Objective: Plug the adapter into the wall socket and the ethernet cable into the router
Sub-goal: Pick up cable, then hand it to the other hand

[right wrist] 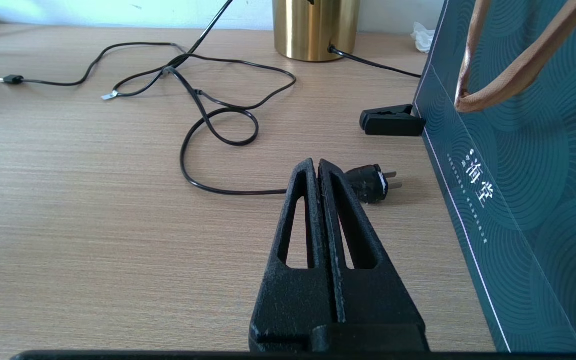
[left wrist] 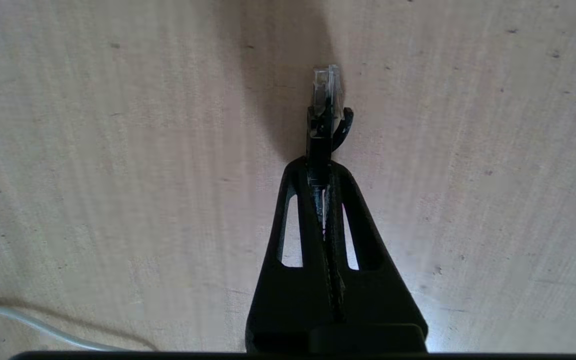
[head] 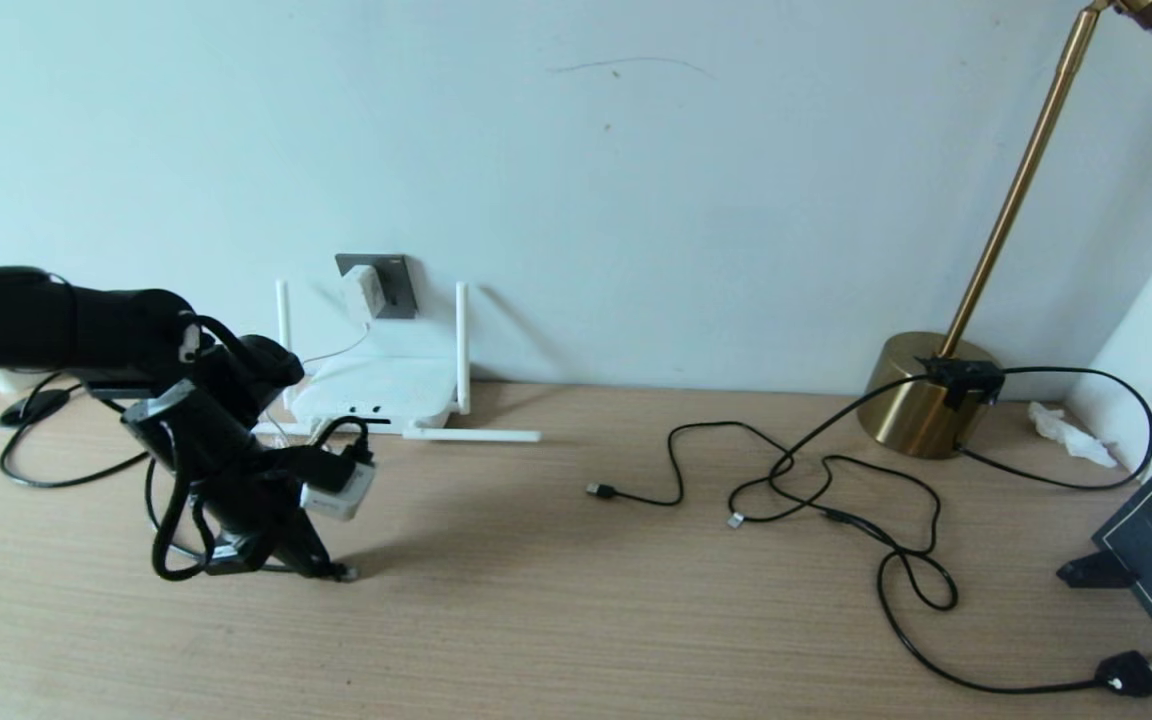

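My left gripper (left wrist: 320,162) (head: 328,568) is down at the wooden table, shut on the black boot of the ethernet cable. The cable's clear clip plug (left wrist: 327,82) (head: 346,573) sticks out past the fingertips, just over the tabletop. The white router (head: 376,392) lies against the wall behind the left arm, with upright antennas and one antenna lying flat. The white adapter (head: 364,290) sits in the dark grey wall socket (head: 394,285) above the router. My right gripper (right wrist: 317,164) hangs shut and empty over the table, outside the head view.
A brass lamp base (head: 921,395) stands at the back right, with black cables (head: 836,500) sprawled in front of it. A black power plug (right wrist: 370,182) lies by a dark teal bag (right wrist: 518,175). A black clip (right wrist: 390,122) sits beside the bag.
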Available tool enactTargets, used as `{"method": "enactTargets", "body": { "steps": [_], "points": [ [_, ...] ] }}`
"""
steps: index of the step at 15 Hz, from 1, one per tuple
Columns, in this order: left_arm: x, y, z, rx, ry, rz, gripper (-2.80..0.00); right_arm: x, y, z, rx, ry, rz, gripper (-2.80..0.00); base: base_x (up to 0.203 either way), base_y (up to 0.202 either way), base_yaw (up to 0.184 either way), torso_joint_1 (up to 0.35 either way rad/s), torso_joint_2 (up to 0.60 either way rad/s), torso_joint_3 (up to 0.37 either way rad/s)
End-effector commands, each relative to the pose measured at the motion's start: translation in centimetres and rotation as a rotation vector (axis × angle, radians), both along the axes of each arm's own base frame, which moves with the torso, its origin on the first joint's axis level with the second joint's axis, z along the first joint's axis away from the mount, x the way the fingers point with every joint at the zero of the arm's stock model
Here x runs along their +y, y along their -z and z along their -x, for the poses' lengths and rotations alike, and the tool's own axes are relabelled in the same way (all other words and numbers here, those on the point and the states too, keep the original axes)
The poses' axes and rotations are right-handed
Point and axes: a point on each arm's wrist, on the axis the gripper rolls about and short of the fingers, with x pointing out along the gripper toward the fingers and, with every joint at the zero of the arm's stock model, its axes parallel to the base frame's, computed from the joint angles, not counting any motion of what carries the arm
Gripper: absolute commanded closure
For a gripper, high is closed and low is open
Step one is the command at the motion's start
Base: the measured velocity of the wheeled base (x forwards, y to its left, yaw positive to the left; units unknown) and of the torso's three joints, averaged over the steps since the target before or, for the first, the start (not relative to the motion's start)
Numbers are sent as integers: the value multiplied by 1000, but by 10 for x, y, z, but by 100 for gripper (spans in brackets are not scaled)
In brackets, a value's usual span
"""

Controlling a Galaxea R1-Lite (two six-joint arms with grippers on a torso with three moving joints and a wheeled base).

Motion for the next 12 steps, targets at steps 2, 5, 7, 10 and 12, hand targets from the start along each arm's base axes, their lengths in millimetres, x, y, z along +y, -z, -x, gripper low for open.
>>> {"method": "enactTargets", "body": {
  "steps": [2,5,7,10,12],
  "points": [
    [-1,-27,20,-55,12,16,0,0,3,-1,10,0,0,0,0,0,0,0,0,0],
    [-15,-57,39,-128,13,116,0,0,4,-1,18,-10,142,0,0,0,0,0,0,0],
    [-21,-77,46,-187,-11,150,0,1,4,-1,18,-21,152,0,0,0,0,0,0,0],
    [-41,-105,40,-290,12,199,0,0,4,-1,19,-17,57,0,0,0,0,0,0,0],
    [-68,-120,40,-324,21,246,0,1,4,-1,18,-22,71,0,0,0,0,0,0,0]
  ]
}}
